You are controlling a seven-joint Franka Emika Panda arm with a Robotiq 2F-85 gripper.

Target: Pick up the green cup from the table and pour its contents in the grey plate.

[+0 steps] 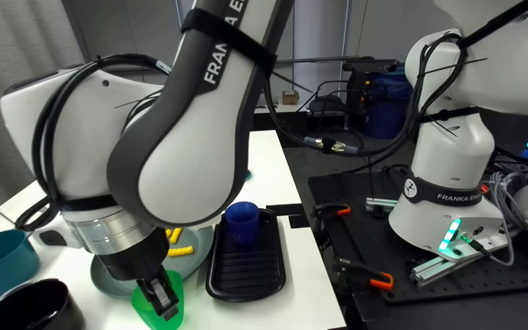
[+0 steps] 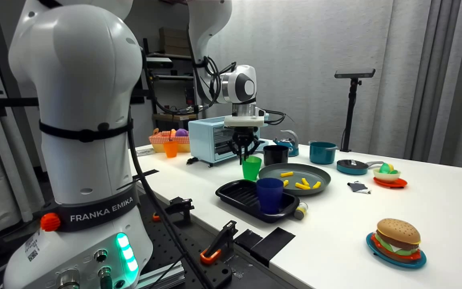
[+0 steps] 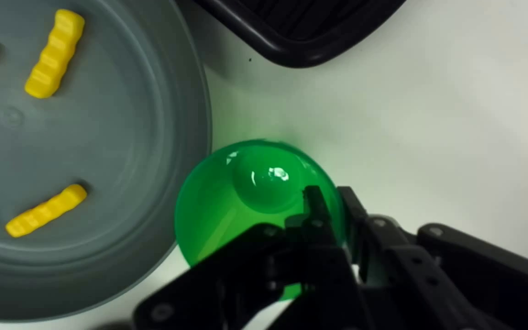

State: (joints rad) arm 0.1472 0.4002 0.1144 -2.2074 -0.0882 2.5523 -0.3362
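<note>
The green cup (image 3: 227,201) stands roughly upright beside the grey plate (image 3: 108,275); it also shows in both exterior views (image 1: 175,284) (image 2: 252,169). My gripper (image 3: 329,189) is slightly open and opening astride the cup's wall, one finger inside the rim and one outside. No pieces show in the visible part of its inside. Several yellow pieces (image 3: 55,55) lie spread on the plate; they also show in an exterior view (image 2: 303,184). The cup is at or just above the white table (image 2: 343,216); I cannot tell whether its base touches.
A black tray (image 2: 235,196) holding a blue cup (image 2: 270,194) is close to the cup and plate. A black pot (image 2: 276,154), a teal pot (image 2: 322,153) and a light blue toaster oven (image 2: 203,140) stand farther back. A toy burger (image 2: 397,237) sits on a blue plate.
</note>
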